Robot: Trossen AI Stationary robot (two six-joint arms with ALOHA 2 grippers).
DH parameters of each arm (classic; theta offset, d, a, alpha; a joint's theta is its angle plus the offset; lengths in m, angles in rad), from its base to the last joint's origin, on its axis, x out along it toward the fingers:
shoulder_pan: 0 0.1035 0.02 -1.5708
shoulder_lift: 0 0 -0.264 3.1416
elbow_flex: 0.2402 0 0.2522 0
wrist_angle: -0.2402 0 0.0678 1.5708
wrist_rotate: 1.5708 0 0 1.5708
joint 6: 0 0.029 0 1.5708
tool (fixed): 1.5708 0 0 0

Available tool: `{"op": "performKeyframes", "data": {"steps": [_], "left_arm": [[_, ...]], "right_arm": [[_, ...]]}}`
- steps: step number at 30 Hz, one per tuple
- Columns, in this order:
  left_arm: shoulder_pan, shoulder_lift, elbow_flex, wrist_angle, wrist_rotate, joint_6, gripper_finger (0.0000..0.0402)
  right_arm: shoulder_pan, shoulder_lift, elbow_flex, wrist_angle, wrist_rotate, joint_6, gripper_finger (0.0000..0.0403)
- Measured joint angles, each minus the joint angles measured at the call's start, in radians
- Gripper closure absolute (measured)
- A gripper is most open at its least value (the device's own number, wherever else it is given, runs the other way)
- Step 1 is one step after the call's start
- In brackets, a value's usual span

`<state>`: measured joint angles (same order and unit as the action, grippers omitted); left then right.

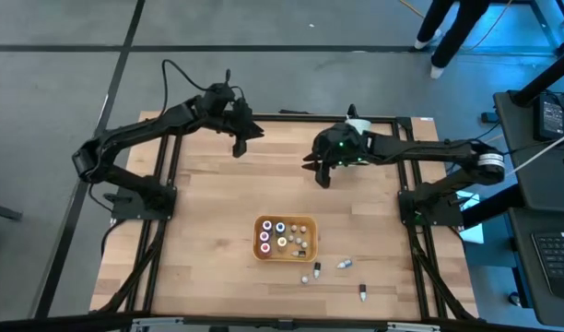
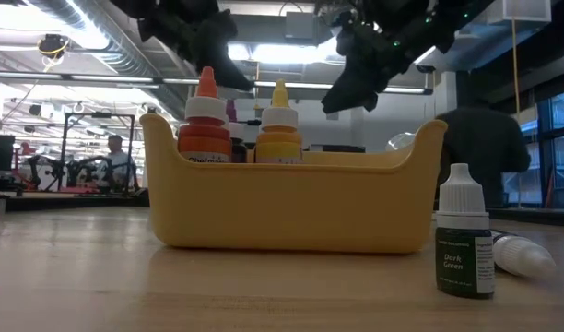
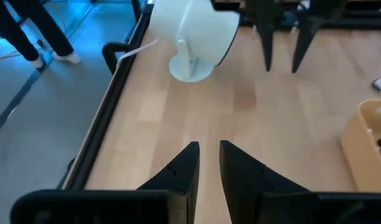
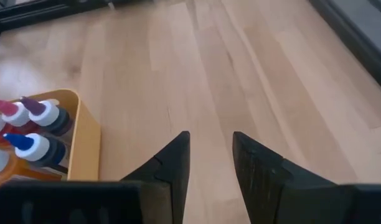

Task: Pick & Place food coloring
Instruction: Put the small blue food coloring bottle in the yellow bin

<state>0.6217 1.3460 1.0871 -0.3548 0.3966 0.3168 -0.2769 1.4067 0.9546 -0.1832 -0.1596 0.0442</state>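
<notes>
Near edge of table [image 1: 217,184]: three loose bottles [image 1: 344,265] are being left lying just beside the tray [image 1: 262,251], off its right and front corner. In the low view one upright "Dark Green" bottle [image 2: 464,235] is standing right of the tray, with another one lying on its side behind it.

The tray itself is being filled: several bottles are standing inside, with orange- and yellow-capped ones [image 2: 205,115] showing over the rim in the low view, and purple and blue caps [image 4: 35,143] seen in the right wrist view.

Farther back, both arms are being held high over the far half of the table, well apart from the bottles. The left gripper [image 1: 240,140] is being kept nearly closed, a thin gap showing between its fingers [image 3: 181,177], nothing held. The right gripper [image 1: 324,173] is being kept partly open, nothing between its fingers [image 4: 169,168].

Step judged: between picks, no bottle being carried. Next move is calling for a descent to one loose bottle by the tray, likely by the right arm, and a grip across its narrow body.

Hard to make out: loose bottles' cap colours from above; exact count inside the tray; the white cylinder [image 3: 193,37] is being cut off at the frame top.
</notes>
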Motion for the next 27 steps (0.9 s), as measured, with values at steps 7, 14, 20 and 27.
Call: {"op": "performKeyframes", "data": {"steps": [7,14,20,27], "left_arm": [[-0.007,0.032,0.000,0.070,-0.009,-0.010,0.0343],[-0.089,0.042,0.000,0.098,-0.011,-0.104,0.0343],[-0.312,0.048,0.000,0.160,-0.050,-0.172,0.0343],[-0.600,0.052,-0.001,0.241,-0.427,-0.320,0.0343]], "right_arm": [[0.021,0.006,0.000,0.000,-0.001,0.046,0.0280],[0.123,-0.013,0.000,-0.113,-0.061,0.060,0.0280],[0.314,-0.084,0.000,-0.285,-0.008,0.082,0.0280],[0.570,-0.130,0.000,-0.405,0.027,0.230,0.0280]]}}
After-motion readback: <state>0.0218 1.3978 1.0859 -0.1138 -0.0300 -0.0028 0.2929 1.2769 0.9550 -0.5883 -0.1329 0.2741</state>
